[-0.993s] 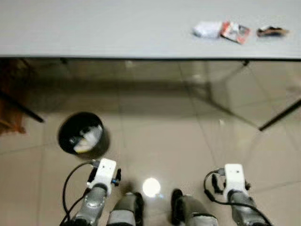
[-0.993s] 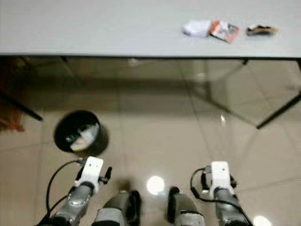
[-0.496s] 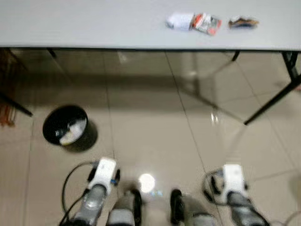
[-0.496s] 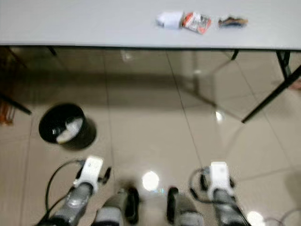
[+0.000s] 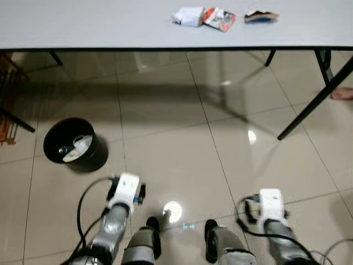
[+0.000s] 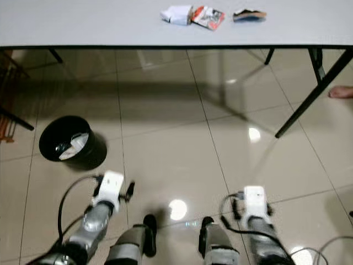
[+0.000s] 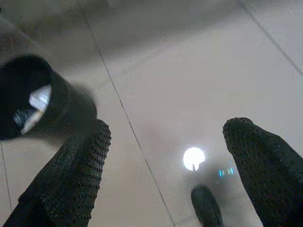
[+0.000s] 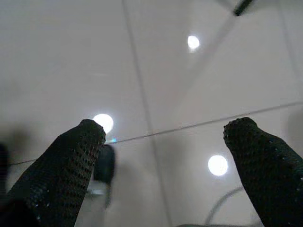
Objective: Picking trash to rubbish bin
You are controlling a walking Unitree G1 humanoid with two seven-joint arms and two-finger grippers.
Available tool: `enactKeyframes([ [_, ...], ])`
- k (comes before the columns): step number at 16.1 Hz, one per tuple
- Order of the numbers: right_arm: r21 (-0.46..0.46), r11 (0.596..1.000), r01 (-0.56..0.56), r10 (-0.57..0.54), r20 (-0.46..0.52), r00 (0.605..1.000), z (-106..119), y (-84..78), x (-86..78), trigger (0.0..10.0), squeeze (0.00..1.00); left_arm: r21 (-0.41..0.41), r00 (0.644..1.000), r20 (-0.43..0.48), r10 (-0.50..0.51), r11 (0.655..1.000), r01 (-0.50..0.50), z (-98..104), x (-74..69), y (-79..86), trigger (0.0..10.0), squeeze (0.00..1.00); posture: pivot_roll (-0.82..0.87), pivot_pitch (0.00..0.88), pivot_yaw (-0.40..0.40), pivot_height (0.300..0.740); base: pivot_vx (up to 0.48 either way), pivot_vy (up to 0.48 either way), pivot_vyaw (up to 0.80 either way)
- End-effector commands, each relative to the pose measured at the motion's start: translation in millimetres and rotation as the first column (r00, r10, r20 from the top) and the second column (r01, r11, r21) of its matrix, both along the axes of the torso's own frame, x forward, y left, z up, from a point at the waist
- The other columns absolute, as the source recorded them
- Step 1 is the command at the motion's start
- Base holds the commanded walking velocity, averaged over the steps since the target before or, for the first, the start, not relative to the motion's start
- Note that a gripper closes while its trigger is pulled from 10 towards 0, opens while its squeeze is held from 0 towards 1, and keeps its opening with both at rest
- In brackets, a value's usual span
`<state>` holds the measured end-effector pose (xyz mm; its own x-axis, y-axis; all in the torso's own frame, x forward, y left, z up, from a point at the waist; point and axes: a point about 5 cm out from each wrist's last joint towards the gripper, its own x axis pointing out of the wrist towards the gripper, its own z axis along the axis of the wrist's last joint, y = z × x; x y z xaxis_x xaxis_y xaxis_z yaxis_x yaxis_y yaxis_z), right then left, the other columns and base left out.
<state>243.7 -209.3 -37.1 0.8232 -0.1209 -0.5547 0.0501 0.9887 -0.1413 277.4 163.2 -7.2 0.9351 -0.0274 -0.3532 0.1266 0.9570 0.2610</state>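
Some rubbish is already seen inside the black bin [image 5: 70,145], which sits just ahead of the left gripper [image 7: 161,156] and to its outer side. Three scraps are left on the grey table [image 5: 99,25], far ahead of both grippers: a white wrapper [image 5: 187,16], a red packet [image 5: 219,18] and what may be a brown scrap [image 5: 261,16]. The left gripper is held spread and empty; the right gripper [image 8: 165,146] likewise, over bare tiles. The table is caught by the head views, the wide-parted fingers by the wrist views.

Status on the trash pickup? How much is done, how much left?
Done: black bin on the floor already holds some litter. In hand: nothing; left claw and right claw hang open over the tiles. Left: white wad, red wrapper and brown scrap on the table.
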Motion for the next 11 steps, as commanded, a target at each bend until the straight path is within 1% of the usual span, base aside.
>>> enactKeyframes([
  [1,0.013,1.0,-0.003,0.003,0.016,1.0,2.3,1.3,2.8,10.0,0.0,-0.008,1.0,0.022,0.0,1.0,0.0,2.5,0.7,1.1,10.0,0.0,0.05,0.318,0.085,0.74,0.0,0.0,0.0],
  [3,0.039,0.999,-0.003,0.0,0.09,0.996,16.5,3.7,19.6,10.0,0.0,-0.022,0.992,0.122,-0.009,1.0,0.012,23.8,18.5,-3.5,10.0,0.0,0.05,0.319,0.086,0.74,0.0,0.0,0.0],
  [4,0.04,0.999,-0.003,-0.003,0.159,0.987,29.6,3.1,32.0,10.0,0.0,-0.029,0.985,0.172,-0.012,0.999,0.017,35.0,26.3,-4.0,10.0,0.0,0.05,0.32,0.088,0.74,0.0,0.0,0.0],
  [5,0.048,0.999,0.005,-0.017,0.249,0.968,45.9,1.0,44.6,10.0,0.0,-0.03,0.977,0.213,-0.017,0.999,0.024,44.2,31.9,-3.7,10.0,0.0,0.05,0.32,0.089,0.74,0.0,0.0,0.0],
  [6,0.054,0.998,0.018,-0.037,0.37,0.928,70.4,-2.7,60.2,10.0,0.0,-0.037,0.964,0.264,-0.016,0.999,0.027,56.5,38.7,-2.3,10.0,0.0,0.05,0.319,0.092,0.74,0.0,0.0,0.0],
  [7,0.049,0.999,0.019,-0.037,0.406,0.913,78.6,-3.5,64.6,10.0,0.0,-0.04,0.959,0.282,-0.017,0.999,0.029,60.8,40.8,-2.1,10.0,0.0,0.05,0.319,0.092,0.74,0.0,0.0,0.0],
  [8,0.048,0.999,0.003,-0.028,0.528,0.849,109.7,-1.8,79.2,10.0,0.0,-0.043,0.936,0.351,-0.023,0.998,0.041,78.7,48.7,-1.8,10.0,0.0,0.05,0.318,0.093,0.74,0.0,0.0,0.0],
  [10,0.05,0.999,-0.011,-0.022,0.604,0.797,132.6,1.2,86.7,10.0,0.0,-0.094,0.916,0.402,0.005,0.995,0.035,95.0,55.2,-2.5,10.0,0.0,0.05,0.315,0.094,0.74,0.0,0.0,0.0],
  [11,0.054,0.998,-0.012,-0.029,0.687,0.726,163.3,2.9,94.1,10.0,0.0,-0.045,0.869,0.489,-0.069,0.994,0.104,120.1,60.8,-11.2,10.0,0.0,0.05,0.313,0.099,0.74,0.0,0.0,0.0],
])
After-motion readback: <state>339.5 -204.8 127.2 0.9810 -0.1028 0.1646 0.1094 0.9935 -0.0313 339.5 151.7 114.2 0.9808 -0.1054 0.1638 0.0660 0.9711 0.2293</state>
